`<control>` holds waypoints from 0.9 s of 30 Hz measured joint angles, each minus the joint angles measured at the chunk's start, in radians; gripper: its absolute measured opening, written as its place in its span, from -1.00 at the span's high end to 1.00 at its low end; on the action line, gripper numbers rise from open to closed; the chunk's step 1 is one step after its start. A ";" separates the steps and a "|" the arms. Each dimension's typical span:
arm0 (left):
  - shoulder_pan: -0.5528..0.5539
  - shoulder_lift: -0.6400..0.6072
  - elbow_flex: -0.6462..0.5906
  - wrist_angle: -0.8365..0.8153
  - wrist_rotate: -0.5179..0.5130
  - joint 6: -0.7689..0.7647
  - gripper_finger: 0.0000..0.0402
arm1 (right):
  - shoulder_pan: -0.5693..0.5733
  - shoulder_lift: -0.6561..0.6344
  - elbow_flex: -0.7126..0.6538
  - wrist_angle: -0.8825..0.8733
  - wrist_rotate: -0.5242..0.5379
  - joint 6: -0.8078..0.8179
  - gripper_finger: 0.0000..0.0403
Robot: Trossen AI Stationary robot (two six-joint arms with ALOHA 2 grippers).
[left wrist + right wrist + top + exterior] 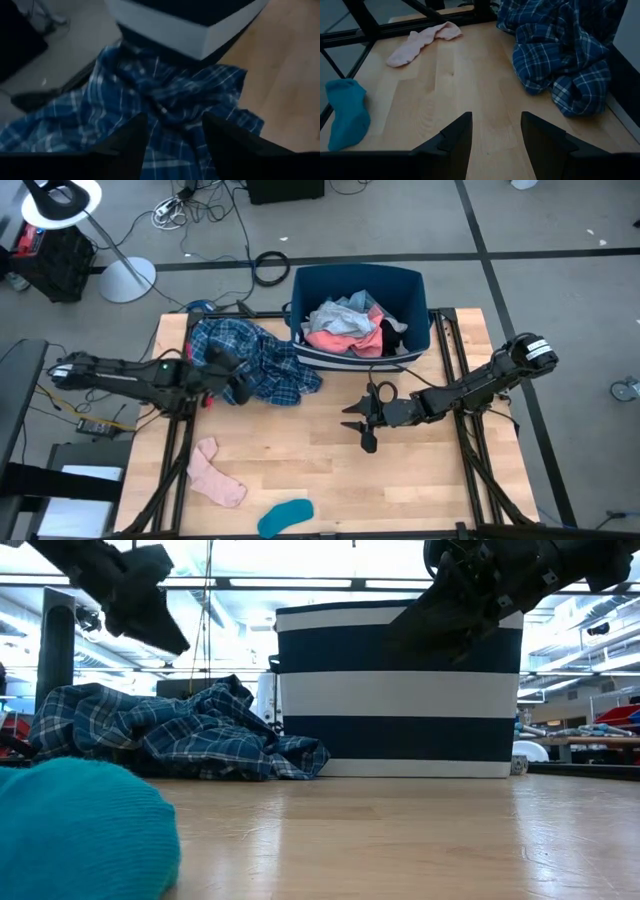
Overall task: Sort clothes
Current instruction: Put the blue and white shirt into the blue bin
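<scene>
left tool (238,387) open over plaid shirt (262,360), gripping nothing. right tool (362,420) open & empty above bare desk (400,480) nr bin (410,290).

From overhead we look straight down on the whole table (400,470). Low down, we look level across its top, a teal sock (80,830) close against the lens. The left wrist camera sits close over the plaid shirt (165,105), which all four views share.
</scene>
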 joint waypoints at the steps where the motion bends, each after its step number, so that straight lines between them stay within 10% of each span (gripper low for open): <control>1: 0.015 0.000 -0.008 -0.001 0.009 -0.012 0.03 | 0.000 0.000 0.000 0.000 0.000 0.000 0.15; 27: 0.353 0.231 -0.303 0.308 0.272 -0.093 0.29 | -0.014 0.000 0.000 0.038 -0.006 -0.049 0.15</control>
